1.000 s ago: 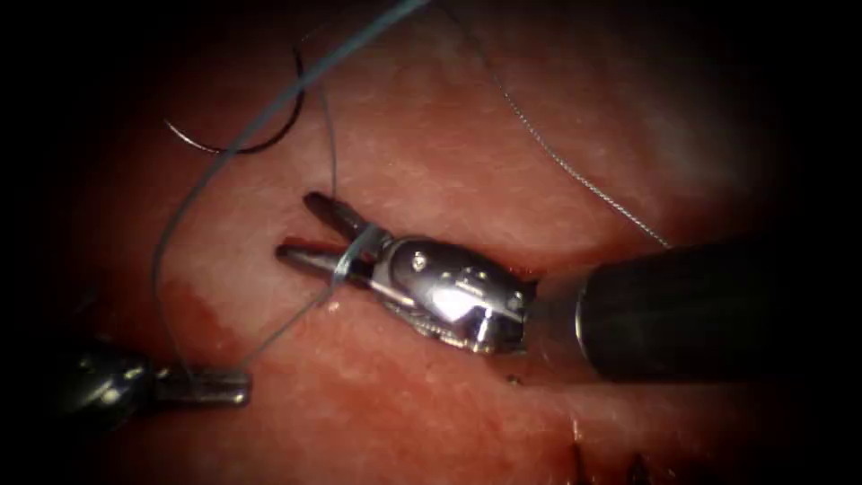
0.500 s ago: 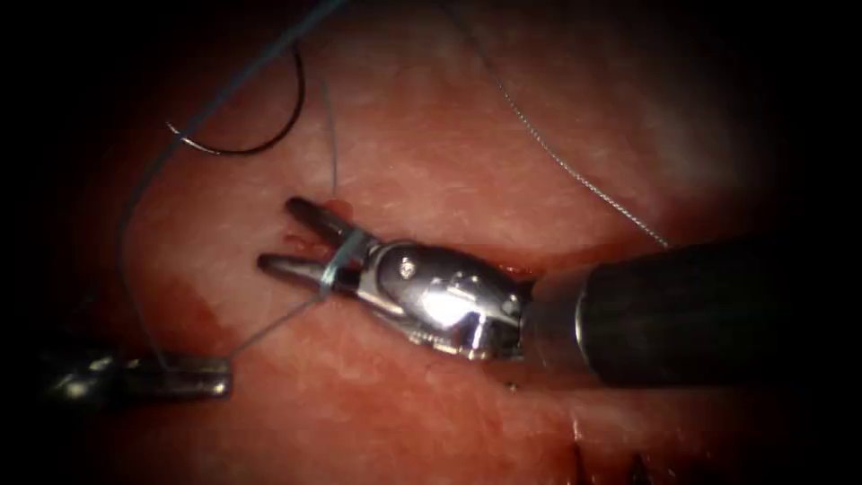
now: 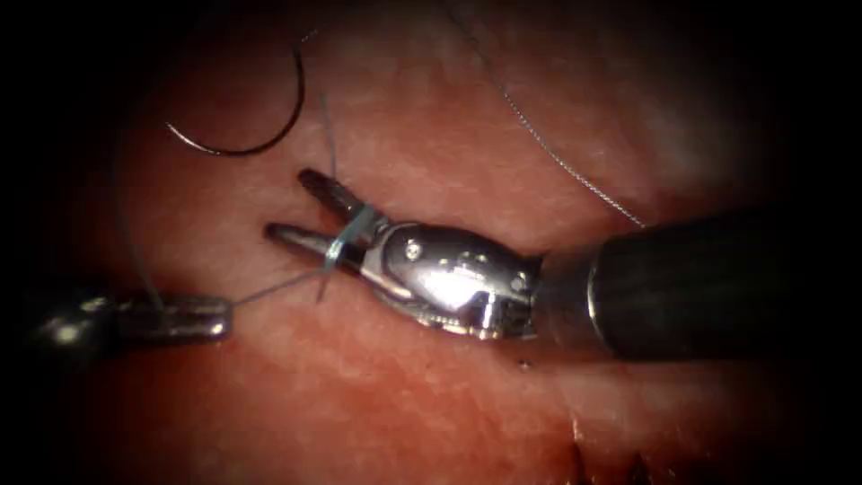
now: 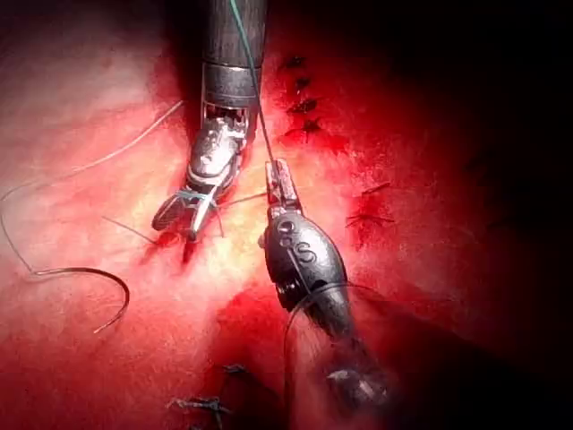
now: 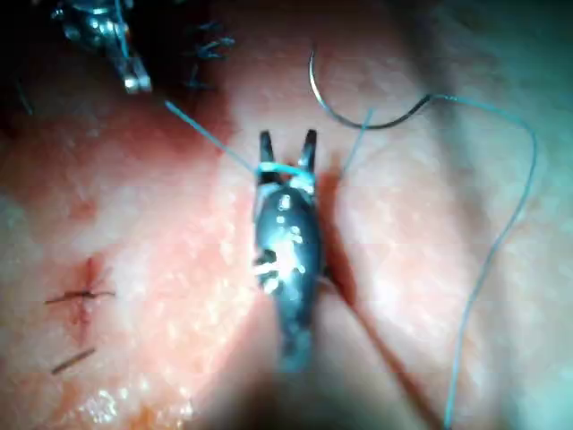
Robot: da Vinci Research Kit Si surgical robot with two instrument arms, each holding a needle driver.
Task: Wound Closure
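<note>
left arm's small steel claw (image 3: 202, 316) clenched on the thin blue thread (image 3: 278, 287) at the tissue's left edge, dark curved steel needle (image 3: 260, 126) lying loose on the pink pork tissue (image 3: 431, 162) toward its far left corner, right arm's shiny claw (image 3: 310, 211) splayed wide mid-tissue, thread looped round its jaws, gripping nothing

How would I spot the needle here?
Start at the shiny right tool, its jaws open with thread looped round them. Look up and left on the tissue: the needle lies free there, a thin dark hook-shaped curve, stiffer than the thread.
</note>
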